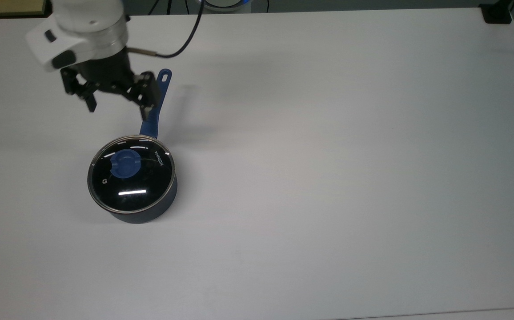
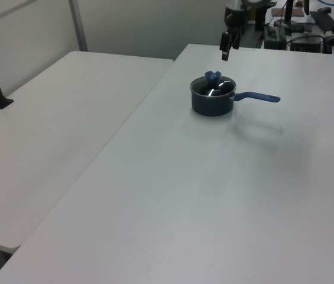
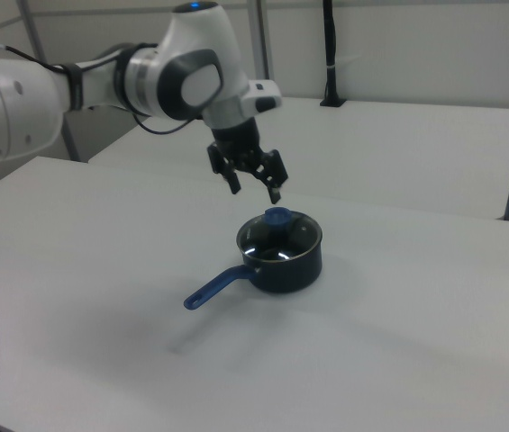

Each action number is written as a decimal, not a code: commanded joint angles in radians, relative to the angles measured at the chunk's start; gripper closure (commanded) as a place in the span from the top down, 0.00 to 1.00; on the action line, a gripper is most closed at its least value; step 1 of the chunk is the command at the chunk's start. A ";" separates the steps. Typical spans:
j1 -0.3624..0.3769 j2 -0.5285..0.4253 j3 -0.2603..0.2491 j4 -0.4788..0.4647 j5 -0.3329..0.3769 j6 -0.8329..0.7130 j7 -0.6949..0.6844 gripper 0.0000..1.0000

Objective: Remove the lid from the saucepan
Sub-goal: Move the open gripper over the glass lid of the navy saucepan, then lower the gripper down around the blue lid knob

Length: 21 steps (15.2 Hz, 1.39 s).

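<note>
The dark blue-grey saucepan [image 1: 146, 213] [image 2: 211, 105] [image 3: 292, 268] stands on the white table, its long blue handle [image 1: 155, 104] [image 2: 260, 96] [image 3: 216, 286] pointing to the top view's top. The glass lid [image 1: 146, 182] [image 2: 219, 87] [image 3: 281, 236] with a blue knob [image 1: 124, 163] [image 2: 212, 76] [image 3: 277, 217] sits on it. My gripper [image 1: 118, 106] [image 2: 224, 52] [image 3: 255, 192] hangs open and empty in the air, above and just short of the lid, over the handle's side in the top view.
The white table [image 1: 328, 155] spreads wide to the top view's right. A second white table [image 2: 54, 118] adjoins it in the left view. A black cable [image 1: 181, 40] trails from the arm. Black stands and equipment [image 2: 308, 29] sit at the table's far end.
</note>
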<state>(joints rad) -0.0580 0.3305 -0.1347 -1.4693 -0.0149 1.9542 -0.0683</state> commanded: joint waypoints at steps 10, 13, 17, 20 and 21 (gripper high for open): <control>-0.026 0.159 0.007 0.059 0.078 0.167 -0.094 1.00; -0.023 0.173 0.010 0.064 0.078 0.170 -0.097 1.00; -0.017 0.214 0.015 0.066 0.073 0.224 -0.123 1.00; -0.017 0.225 0.015 0.066 0.070 0.233 -0.140 1.00; -0.017 0.226 0.014 0.066 0.070 0.235 -0.142 0.96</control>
<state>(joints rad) -0.0810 0.5407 -0.1152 -1.4246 0.0381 2.1762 -0.1755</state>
